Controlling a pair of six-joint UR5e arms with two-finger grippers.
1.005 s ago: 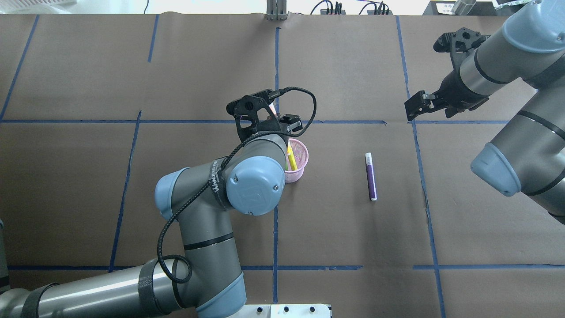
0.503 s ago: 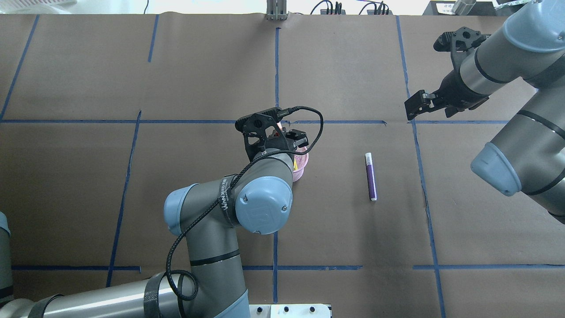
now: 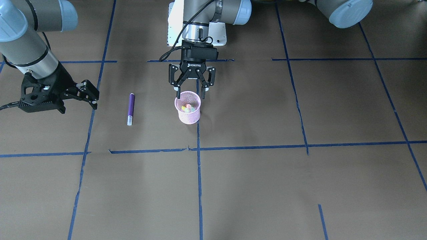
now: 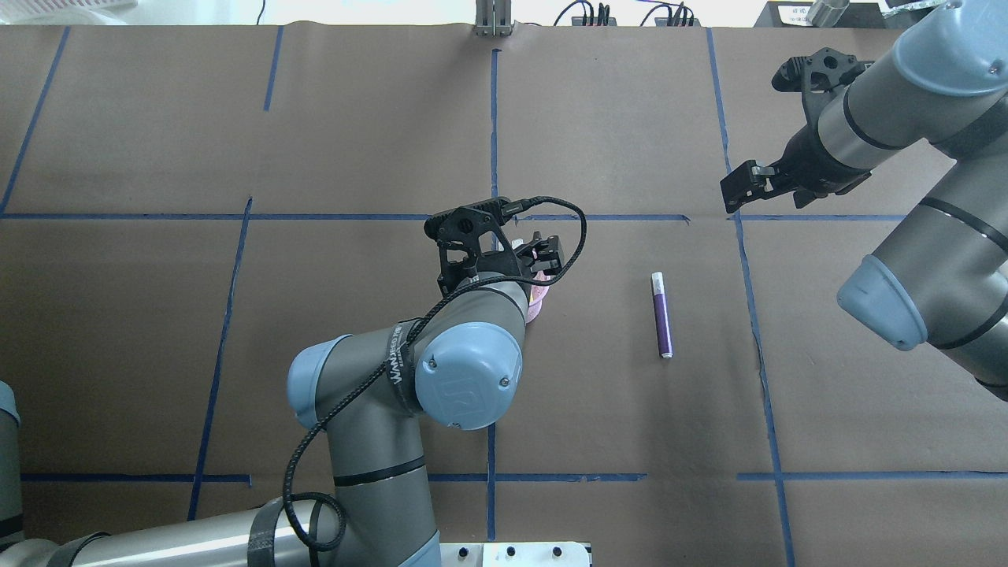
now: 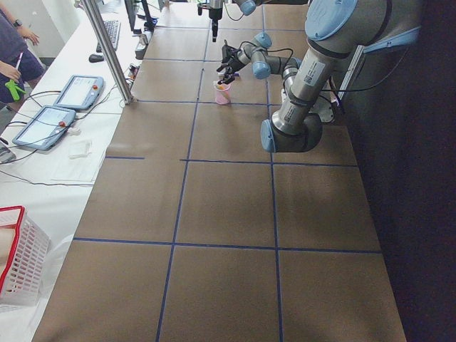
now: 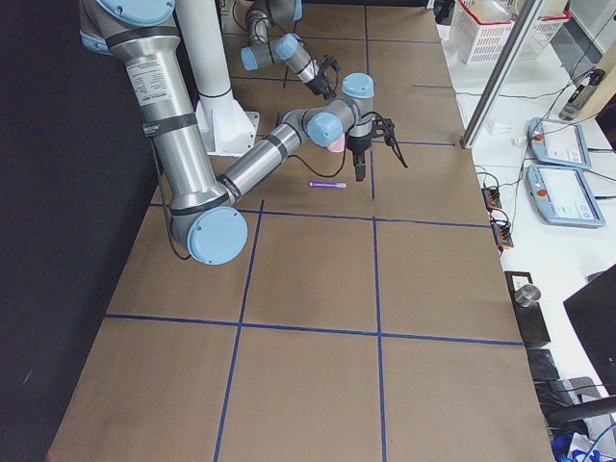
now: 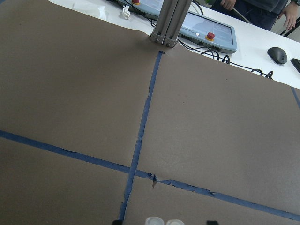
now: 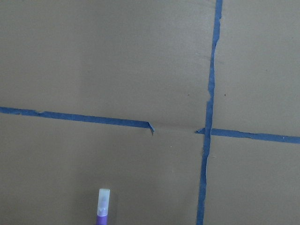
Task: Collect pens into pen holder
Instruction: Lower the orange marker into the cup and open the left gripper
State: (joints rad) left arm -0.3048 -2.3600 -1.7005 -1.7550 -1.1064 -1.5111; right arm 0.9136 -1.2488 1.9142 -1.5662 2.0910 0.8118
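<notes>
Since the left gripper [image 3: 190, 96] hangs spread open and empty over the pen holder [image 3: 188, 116], which holds 3 pens [image 3: 187, 107], it should rise straight, clear of the rim. 1 purple pen [image 3: 131, 108] lies on the table between holder and right gripper [image 3: 94, 98], which is empty, though whether it is open or closed I cannot tell.

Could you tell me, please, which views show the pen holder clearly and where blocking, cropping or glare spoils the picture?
Exterior front-facing: evenly lit and sharp, the pen holder and the pens inside it plain. Overhead exterior: the left arm hides most of it; the far strip is blown out white. Right wrist-mounted: the purple pen is cropped at the bottom edge.
</notes>
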